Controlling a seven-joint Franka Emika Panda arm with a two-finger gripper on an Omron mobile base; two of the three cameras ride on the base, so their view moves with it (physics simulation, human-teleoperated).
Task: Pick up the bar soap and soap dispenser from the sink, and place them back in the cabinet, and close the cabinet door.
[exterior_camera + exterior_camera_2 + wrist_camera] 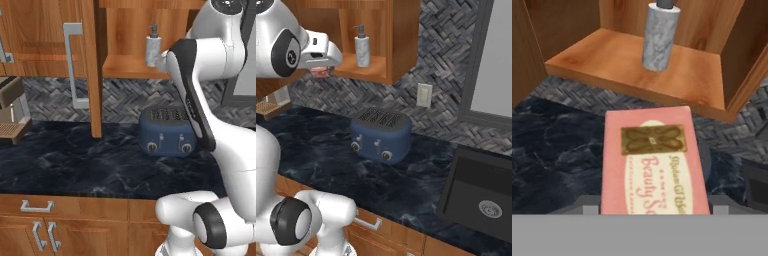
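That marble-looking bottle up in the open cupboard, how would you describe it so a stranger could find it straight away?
Look at the open wooden cabinet on the wall above the dark counter. On its bottom shelf, above the blue toaster, stands the soap dispenser, upright and alone. It is a pale grey marbled cylinder with a dark pump on top, unlike the flat pink bar soap in the gripper.

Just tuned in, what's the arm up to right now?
The gripper holds the pink bar soap in front of the open cabinet. The soap dispenser already stands upright on the cabinet shelf. The cabinet door is open. The sink basin in sight looks bare, and a blue toaster sits on the counter below.
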